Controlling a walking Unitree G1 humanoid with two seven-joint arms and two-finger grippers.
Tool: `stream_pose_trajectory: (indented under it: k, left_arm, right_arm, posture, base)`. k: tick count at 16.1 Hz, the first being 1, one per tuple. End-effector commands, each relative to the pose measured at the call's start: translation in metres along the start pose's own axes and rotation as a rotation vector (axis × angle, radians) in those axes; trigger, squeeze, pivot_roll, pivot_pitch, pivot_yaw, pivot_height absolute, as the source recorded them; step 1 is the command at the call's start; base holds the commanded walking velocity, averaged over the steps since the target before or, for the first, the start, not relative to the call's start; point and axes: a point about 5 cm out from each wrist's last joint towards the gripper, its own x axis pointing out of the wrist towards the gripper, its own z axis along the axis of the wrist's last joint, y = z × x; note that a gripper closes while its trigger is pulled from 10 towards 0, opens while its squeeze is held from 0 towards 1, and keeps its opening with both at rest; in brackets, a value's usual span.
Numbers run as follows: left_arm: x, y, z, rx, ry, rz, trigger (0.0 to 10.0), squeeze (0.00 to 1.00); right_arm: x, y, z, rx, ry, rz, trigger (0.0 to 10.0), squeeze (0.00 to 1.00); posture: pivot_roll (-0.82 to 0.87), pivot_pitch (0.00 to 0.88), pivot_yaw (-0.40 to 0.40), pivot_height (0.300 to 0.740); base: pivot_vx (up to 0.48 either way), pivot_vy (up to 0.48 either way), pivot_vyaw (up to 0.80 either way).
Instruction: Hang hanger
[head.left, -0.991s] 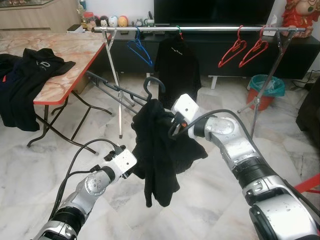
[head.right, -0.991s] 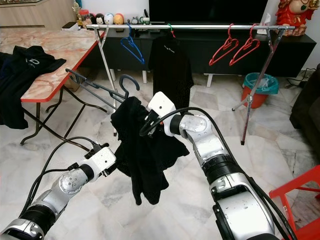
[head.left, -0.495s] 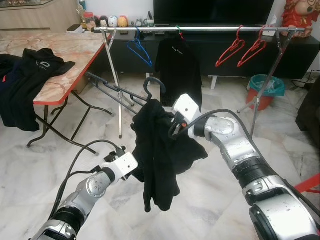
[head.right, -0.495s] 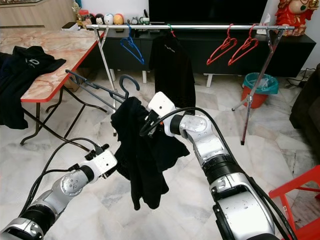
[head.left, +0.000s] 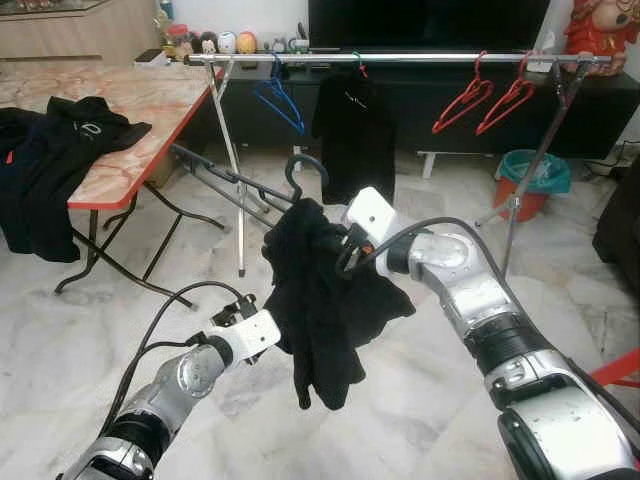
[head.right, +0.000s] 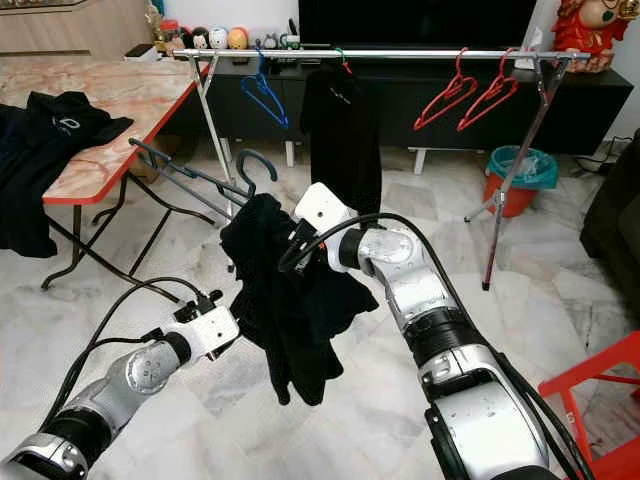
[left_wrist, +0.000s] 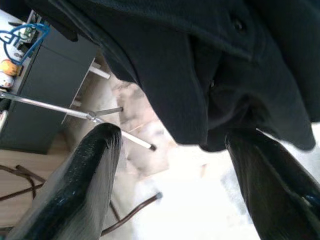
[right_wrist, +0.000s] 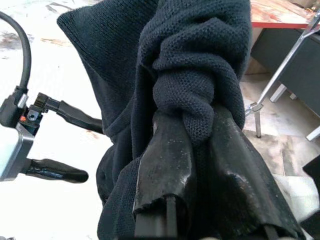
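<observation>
- Right claw is pinched on a bunched fold of the black garment, just under the hanger hook; load is held mid-air, well short of the rail.
- Left claw is spread, fingers either side of the garment's lower edge, gripping nothing.
- Expect soft, floppy knit: light, but it'll swing and could slide off the hanger.
- You want hold on something stiff: grip at the hanger neck, not loose cloth.
- Keep the hook upright; use the left claw to steady the hanging tail.

marble table, teal bin, figurines
</observation>
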Motion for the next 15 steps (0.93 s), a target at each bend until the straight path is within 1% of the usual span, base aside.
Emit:
stream_pose_trajectory:
  k: [1, 6, 11, 15]
  left_arm:
    - [0.0004, 0.0010, -0.0047, 0.040, 0.037, 0.005, 10.0, 0.00]
    - [0.0023, -0.0015, -0.0058, 0.059, 0.053, 0.008, 10.0, 0.00]
    - [0.0042, -0.0042, -0.0061, 0.037, 0.064, 0.021, 10.0, 0.00]
    - [0.0058, -0.0084, -0.0071, 0.050, 0.084, 0.018, 10.0, 0.00]
  right_arm:
    - [0.0025, -0.0028, 0.0230, -0.061, -0.055, 0.007, 0.0, 0.00]
    - [0.0026, -0.0014, 0.0224, -0.062, -0.054, 0.019, 0.0, 0.00]
    - [0.0021, -0.0025, 0.0230, -0.061, -0.054, 0.017, 0.0, 0.00]
    - [0.0028, -0.0019, 0.0234, -0.060, -0.055, 0.020, 0.0, 0.00]
  posture:
    - [-0.04, 0.000, 0.027, 0.719]
    - [-0.04, 0.000, 0.026, 0.719]
    - [-0.04, 0.000, 0.025, 0.719]
    - [-0.04, 0.000, 0.026, 0.719]
  base:
    - [0.000, 0.000, 0.00]
    - [0.000, 0.000, 0.00]
    - [0.000, 0.000, 0.00]
    - [0.000, 0.000, 0.00]
